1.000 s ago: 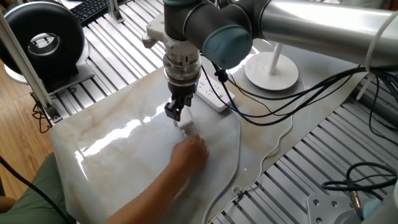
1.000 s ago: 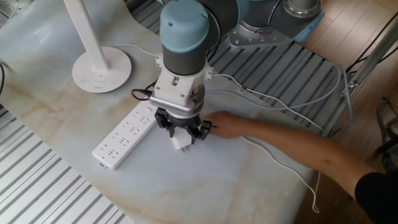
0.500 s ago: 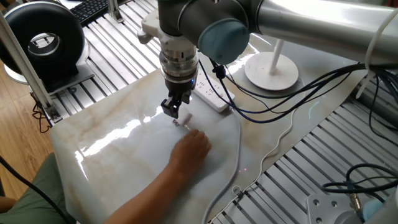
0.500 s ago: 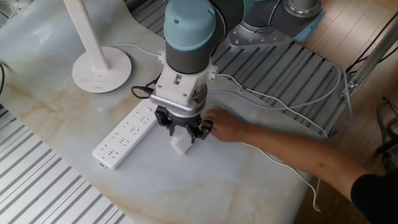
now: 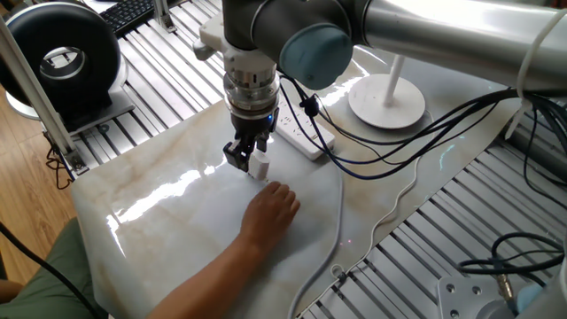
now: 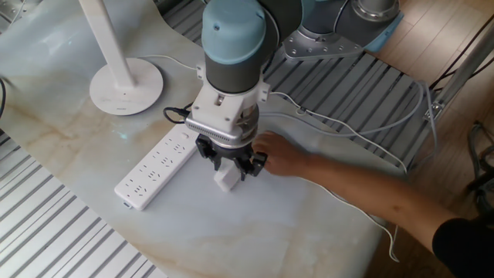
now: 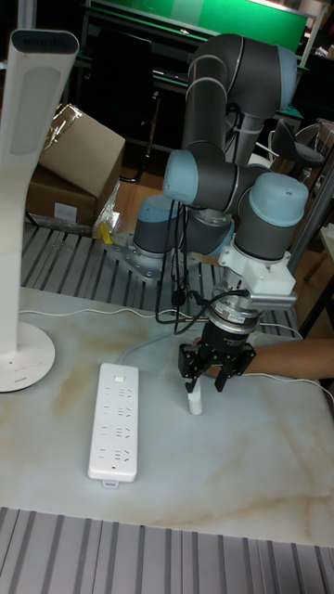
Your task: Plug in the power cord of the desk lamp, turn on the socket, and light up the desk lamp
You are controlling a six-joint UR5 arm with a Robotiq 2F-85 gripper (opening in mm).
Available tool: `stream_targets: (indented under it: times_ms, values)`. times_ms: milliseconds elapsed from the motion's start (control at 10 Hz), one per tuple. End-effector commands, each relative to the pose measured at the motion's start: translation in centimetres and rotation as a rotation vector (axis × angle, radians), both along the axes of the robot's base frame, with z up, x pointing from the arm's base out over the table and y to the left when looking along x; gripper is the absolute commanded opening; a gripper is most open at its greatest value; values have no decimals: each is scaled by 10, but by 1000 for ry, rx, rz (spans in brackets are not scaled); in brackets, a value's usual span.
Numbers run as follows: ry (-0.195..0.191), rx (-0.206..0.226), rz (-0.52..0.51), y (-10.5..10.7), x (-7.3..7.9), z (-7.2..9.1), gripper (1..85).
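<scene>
— One thing nearest the camera in the one fixed view: a bare human hand (image 5: 271, 209) with curled fingers, held up at the plug over the pale marble-look tabletop (image 5: 159, 213), forearm running off toward the bottom edge.

— And just past it?

— The black two-finger gripper (image 5: 248, 159) on the grey UR5 arm (image 5: 266, 35), pointing straight down. Its fingers are pinching the small boxy white plug adapter (image 6: 225, 179), which stands upright with its lower end at or just above the tabletop; I cannot tell whether it touches.

— Where is the thin white power cord (image 6: 340, 199) itself?

— It trails away from the plug beneath the person's arm, toward the table's edge.

— The power strip?

— The long flat white power strip (image 7: 113, 420) lies just beside the gripper, apart from the plug. Nothing is plugged into its outlet rows.

— Farther back?

— The white desk lamp with its round disc base (image 5: 387, 102) and slim upright pole stands beyond the strip. Off the table's far corner sits a round black fan (image 5: 60, 58).
</scene>
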State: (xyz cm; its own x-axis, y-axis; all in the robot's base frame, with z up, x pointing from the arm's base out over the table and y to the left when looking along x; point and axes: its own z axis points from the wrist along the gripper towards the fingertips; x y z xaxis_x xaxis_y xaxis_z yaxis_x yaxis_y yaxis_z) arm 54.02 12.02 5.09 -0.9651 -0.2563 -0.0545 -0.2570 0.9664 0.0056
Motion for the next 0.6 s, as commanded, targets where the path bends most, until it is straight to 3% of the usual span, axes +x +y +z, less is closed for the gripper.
stream_targets:
  times_ms: [0,300,500]
  values:
    - [1,19,-26,5,3,-3,553]
    - [2,-31,6,-8,3,-1,550]
    - [3,-35,8,-8,4,2,550]
